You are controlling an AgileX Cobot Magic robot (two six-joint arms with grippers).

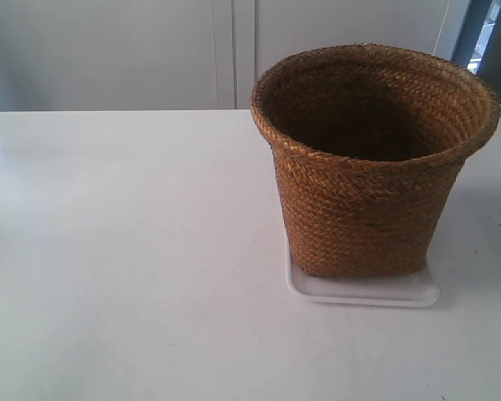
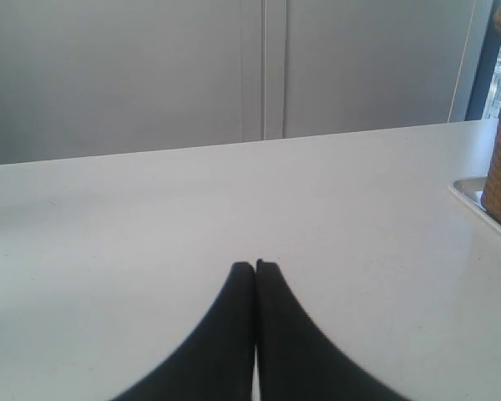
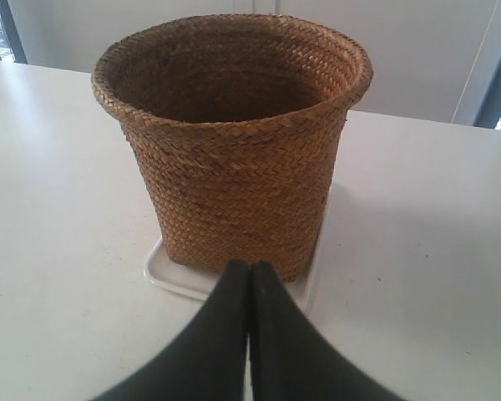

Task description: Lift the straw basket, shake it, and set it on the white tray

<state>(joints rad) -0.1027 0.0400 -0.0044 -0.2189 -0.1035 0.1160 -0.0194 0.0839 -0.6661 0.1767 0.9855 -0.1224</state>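
Straw basket (image 1: 363,209) stands upright on the white tray (image 1: 363,292), mouth up and long axis vertical, with the flared rim above the narrower base. Tray edges show beyond the base, and the tray rests on the white desk (image 1: 134,251). The right hand (image 3: 250,266) points toward the basket from a distance, fingers pressed together, empty; it does not touch the basket. The left hand (image 2: 255,266) is well apart from the basket, likewise closed on nothing.

Your left gripper (image 2: 255,266) and right gripper (image 3: 250,266) each show two smooth black fingers (image 2: 225,334) curving to narrow tips.
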